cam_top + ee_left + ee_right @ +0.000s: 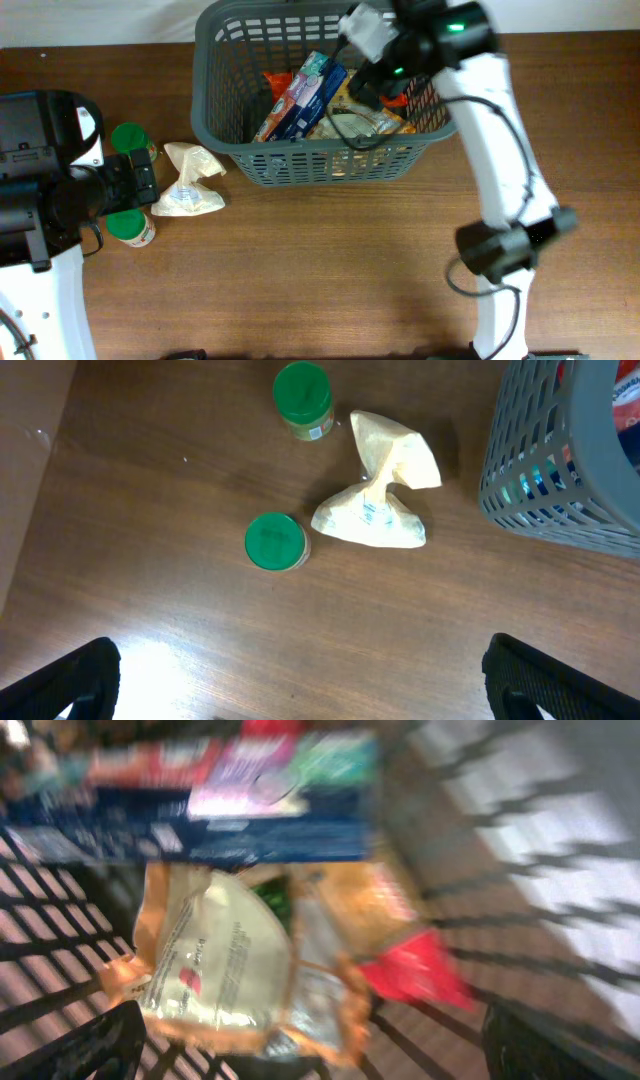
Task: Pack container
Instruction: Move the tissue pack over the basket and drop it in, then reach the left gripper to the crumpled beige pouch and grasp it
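Note:
The dark grey slotted basket (220,140) stands at the back middle of the table and holds a blue box (300,95), orange-edged packets (365,122) and a red item (398,95). My right gripper (375,85) hangs open inside the basket's right side, above a pale orange-edged packet (220,960) and a red piece (415,970); it holds nothing. My left gripper (140,185) is open and empty at the left, high above the table. Two green-lidded jars (275,542) (303,398) and a crumpled cream bag (380,490) lie on the table below it.
The basket's corner (560,470) shows at the right of the left wrist view. The jars (130,225) (128,138) and the cream bag (190,180) lie left of the basket. The right arm reaches in over the table's right side from the front edge.

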`<action>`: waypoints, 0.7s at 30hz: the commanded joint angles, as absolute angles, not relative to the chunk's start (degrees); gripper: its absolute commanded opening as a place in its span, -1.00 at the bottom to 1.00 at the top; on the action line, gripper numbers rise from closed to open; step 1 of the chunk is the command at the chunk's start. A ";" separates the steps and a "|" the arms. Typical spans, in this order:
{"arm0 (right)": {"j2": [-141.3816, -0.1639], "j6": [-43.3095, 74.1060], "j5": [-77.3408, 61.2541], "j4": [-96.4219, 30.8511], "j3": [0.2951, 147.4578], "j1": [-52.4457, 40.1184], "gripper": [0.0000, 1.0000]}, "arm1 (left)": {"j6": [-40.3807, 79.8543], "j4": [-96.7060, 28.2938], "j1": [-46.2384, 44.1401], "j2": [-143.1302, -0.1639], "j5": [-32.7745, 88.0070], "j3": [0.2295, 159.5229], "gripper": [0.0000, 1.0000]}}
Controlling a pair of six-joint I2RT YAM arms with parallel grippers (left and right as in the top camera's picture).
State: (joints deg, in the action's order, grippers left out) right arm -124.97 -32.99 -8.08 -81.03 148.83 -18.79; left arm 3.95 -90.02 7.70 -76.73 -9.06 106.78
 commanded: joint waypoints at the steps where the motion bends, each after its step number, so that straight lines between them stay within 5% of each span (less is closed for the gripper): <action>1: -110.87 -28.97 -5.06 -81.01 152.92 -13.34 0.97 | 3.86 -90.13 8.05 -76.93 -9.43 106.91 0.99; 13: -100.97 -3.38 -15.73 -81.87 151.41 23.38 0.97 | 3.84 -90.13 8.05 -76.93 -9.43 106.91 0.99; 21: -103.20 -2.44 -16.53 -85.27 138.56 28.97 0.97 | 1.28 -90.83 8.05 -76.93 -12.01 106.91 0.99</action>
State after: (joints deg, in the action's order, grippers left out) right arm -102.78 -4.62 -14.28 -85.14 144.09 28.75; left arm 3.01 -90.41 7.70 -76.73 -10.09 106.78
